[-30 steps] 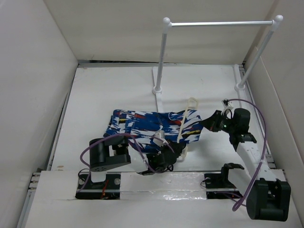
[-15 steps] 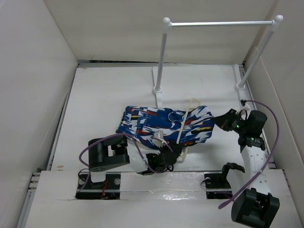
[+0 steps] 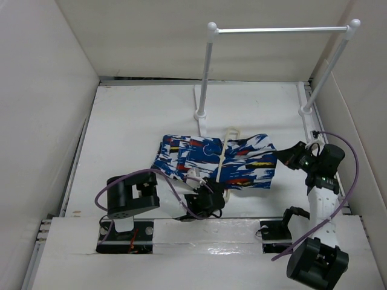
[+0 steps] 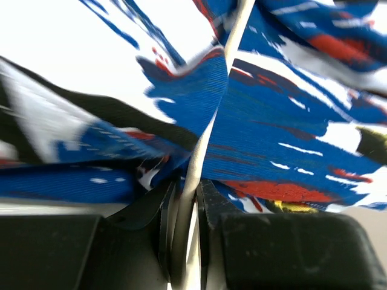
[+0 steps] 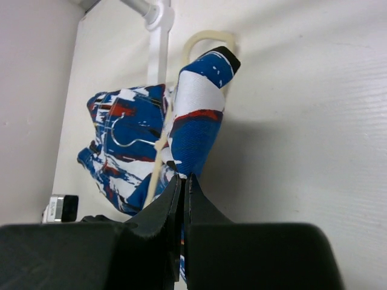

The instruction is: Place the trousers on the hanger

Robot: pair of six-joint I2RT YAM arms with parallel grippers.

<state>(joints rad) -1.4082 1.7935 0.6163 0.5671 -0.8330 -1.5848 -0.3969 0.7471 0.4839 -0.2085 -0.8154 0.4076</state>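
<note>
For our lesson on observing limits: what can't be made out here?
Top view: lower end of the hanger, hidden by the trousers and the left gripper.
Left wrist: the hanger's hook, cut off by the top edge.
Right wrist: how much fabric is pinched, hidden between the fingers of the right gripper.

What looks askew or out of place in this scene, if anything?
The hanger lies slanted across the trousers, pinched at its near end by the left gripper. The fabric is bunched unevenly around it, and the right gripper grips one edge. Nothing looks torn.
</note>
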